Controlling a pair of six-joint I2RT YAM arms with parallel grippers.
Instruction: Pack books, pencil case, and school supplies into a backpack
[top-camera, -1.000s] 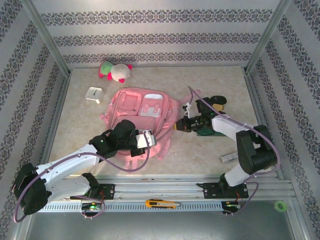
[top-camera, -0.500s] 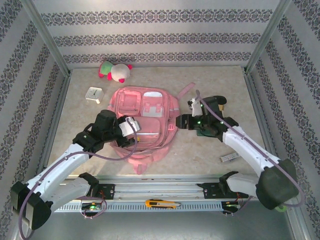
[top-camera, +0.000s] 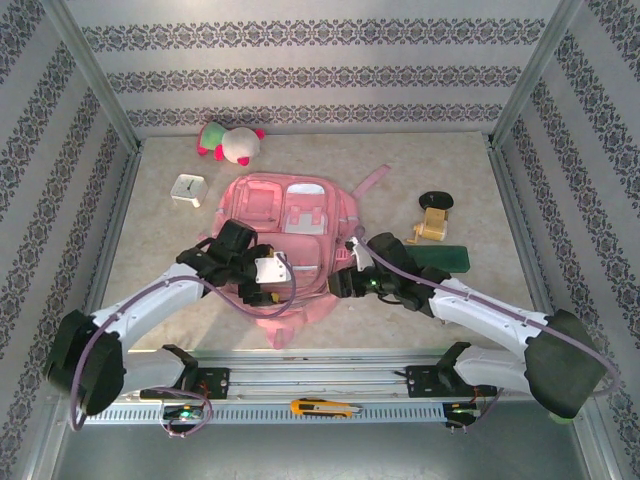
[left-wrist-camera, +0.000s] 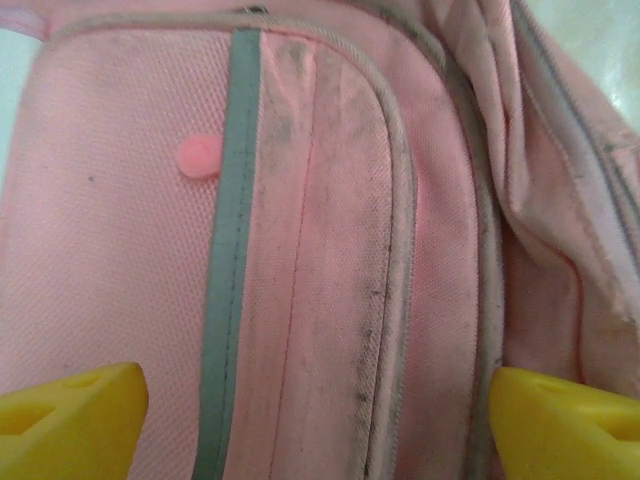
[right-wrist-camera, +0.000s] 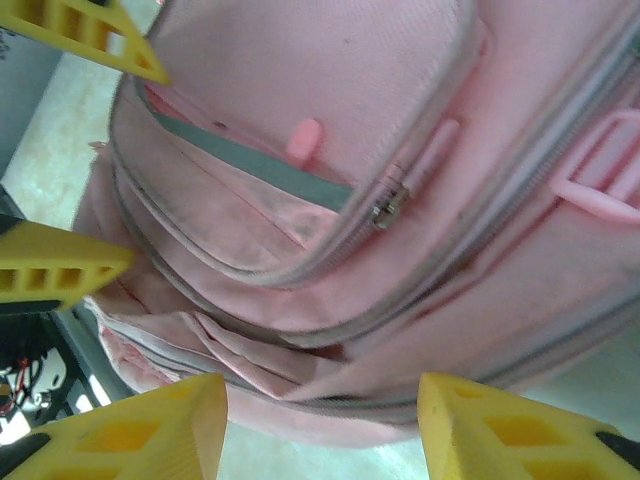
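Noted at far left a white clock cube (top-camera: 187, 189) and a plush toy (top-camera: 230, 143) on the table, well apart from the work. Not task items.

Found the left gripper (left-wrist-camera: 310, 415) poised over the lower front pocket of the backpack (top-camera: 290, 205). Jaws spread wide, yellow fingertips (left-wrist-camera: 70, 415) at either side of the pink fabric, gripping nothing.

Located the backpack flat at the table's centre, front pockets upward. Read the front pocket zip, in the right wrist view, as shut. Unable to tell whether the main compartment is open.

Spotted a yellow-and-black piece (top-camera: 325, 407) on the near rail, apart from the pack.

Found the right gripper (right-wrist-camera: 320, 425) at the backpack's near right corner. Jaws partly apart, nothing pinched as far as visible.

Located the pencil case (top-camera: 445, 258) on the table right of the backpack, clear of it. Noted a tan object (top-camera: 432, 228) and a black oval lump (top-camera: 436, 200) beyond it.

Judged early: nothing confirmed inside. Outstanding: opening a compartment, then loading books, pencil case and supplies.
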